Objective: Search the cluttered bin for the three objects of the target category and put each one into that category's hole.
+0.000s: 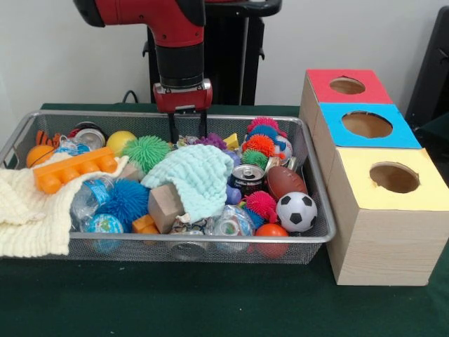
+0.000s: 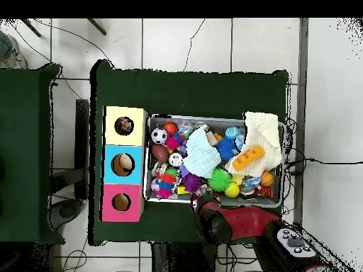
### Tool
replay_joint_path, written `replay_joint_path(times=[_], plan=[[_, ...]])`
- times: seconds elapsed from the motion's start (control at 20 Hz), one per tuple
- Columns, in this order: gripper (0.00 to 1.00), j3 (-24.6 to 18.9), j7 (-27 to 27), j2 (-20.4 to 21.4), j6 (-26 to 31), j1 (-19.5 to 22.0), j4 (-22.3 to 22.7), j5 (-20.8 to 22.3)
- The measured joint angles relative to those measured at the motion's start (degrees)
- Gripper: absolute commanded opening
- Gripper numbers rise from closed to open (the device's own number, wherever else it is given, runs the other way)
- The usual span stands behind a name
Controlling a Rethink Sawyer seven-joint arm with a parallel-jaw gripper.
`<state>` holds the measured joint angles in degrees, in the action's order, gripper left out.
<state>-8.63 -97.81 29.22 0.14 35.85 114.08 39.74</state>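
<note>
Red and black hand (image 1: 187, 133) hanging over the far rim of the wire-mesh bin (image 1: 319, 210), two thin black fingers (image 1: 172, 128) pointing straight down, spread almost fully open, gripping nothing. Tips just left of the purple spiky ball (image 1: 210, 140) at the far middle of the bin; green spiky ball (image 1: 146, 151) a little to the left, yellow smooth ball (image 1: 119, 141) beyond that.

Mint-green knitted cloth (image 1: 198, 175) heaped in the middle of the bin, a tan wooden block (image 1: 165, 206) leaning against its near edge. Left of these, a blue spiky ball (image 1: 128, 199), a crushed clear plastic bottle (image 1: 90, 198) and an orange toy brick with studs (image 1: 75, 168) resting on a cream knitted cloth (image 1: 31, 210) draped over the left rim.

Right of the mint cloth, a dark drink can (image 1: 247, 177) standing upright, a brown toy football (image 1: 285, 182) beside it, and a black-and-white toy soccer ball (image 1: 296, 211) in the near right corner. Orange-red spiky ball (image 1: 260, 145) and pink spiky ball (image 1: 262, 203) among the clutter there.

Just right of the bin on the green counter (image 1: 210, 302), a wooden box in three sections, each with a round hole on top: red-topped section (image 1: 316, 83) far, blue-topped section (image 1: 335, 116) in the middle, yellow-topped section (image 1: 354, 168) near. Target category not tellable from the views.
</note>
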Motion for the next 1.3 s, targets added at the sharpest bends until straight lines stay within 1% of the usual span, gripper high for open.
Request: replay_joint_path(times=[0.1, 0.15, 0.35, 0.5, 0.8, 0.95, 1.0, 1.25, 1.3], plan=[[1.0, 0.4, 0.0, -0.4, -1.2, -0.1, 0.0, 0.0], [0.0, 0.7, 0.0, -0.7, -1.8, -0.2, 0.0, 0.0], [0.0, 1.6, 0.0, -1.4, -3.9, -0.6, 0.0, 0.0], [0.0, 2.9, 0.0, -1.3, -5.2, -1.7, 0.0, 0.0], [0.0, 3.0, 0.0, 0.5, -5.2, -2.7, 0.9, -0.1], [0.0, 2.6, 0.0, 2.8, -4.7, -2.5, 2.4, -0.8], [0.0, 2.0, 0.0, 4.9, -3.5, -2.2, 3.6, -1.7], [0.0, -0.1, 0.0, 10.8, 0.5, -0.8, 6.9, -4.9], [0.0, -1.0, 0.0, 13.0, 2.3, -0.3, 7.9, -6.1]])
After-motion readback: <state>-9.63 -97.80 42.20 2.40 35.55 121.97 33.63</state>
